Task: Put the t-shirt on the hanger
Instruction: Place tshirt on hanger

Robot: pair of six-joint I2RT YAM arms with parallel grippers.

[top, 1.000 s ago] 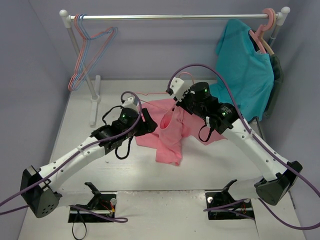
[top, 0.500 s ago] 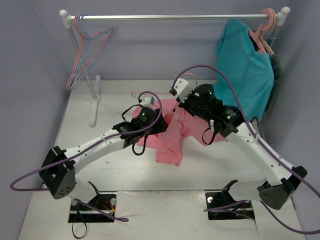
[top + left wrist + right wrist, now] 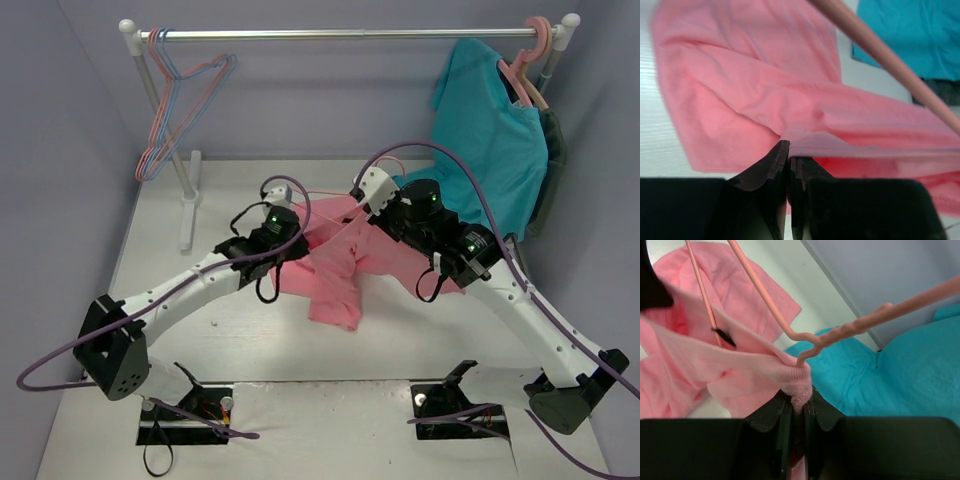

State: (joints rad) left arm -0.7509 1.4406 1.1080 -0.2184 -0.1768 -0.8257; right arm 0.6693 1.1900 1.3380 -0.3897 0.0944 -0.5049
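Up close, the soft pink cloth t-shirt (image 3: pixel 340 270) is matt knit jersey with a ribbed collar edge and a stitched hem. The thin pink wire hanger (image 3: pixel 852 328) looks smooth, kind of a dull coated finish. The silver metal rail (image 3: pixel 340 34) is properly shiny. The teal cloth t-shirt (image 3: pixel 490 140) under the rail's right end is matt too. The white counter (image 3: pixel 250 340) below the rail is matt with a faint wood-like grain.

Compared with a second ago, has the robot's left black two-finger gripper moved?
Yes. The left gripper has moved down a little and shut on the soft pink t-shirt.
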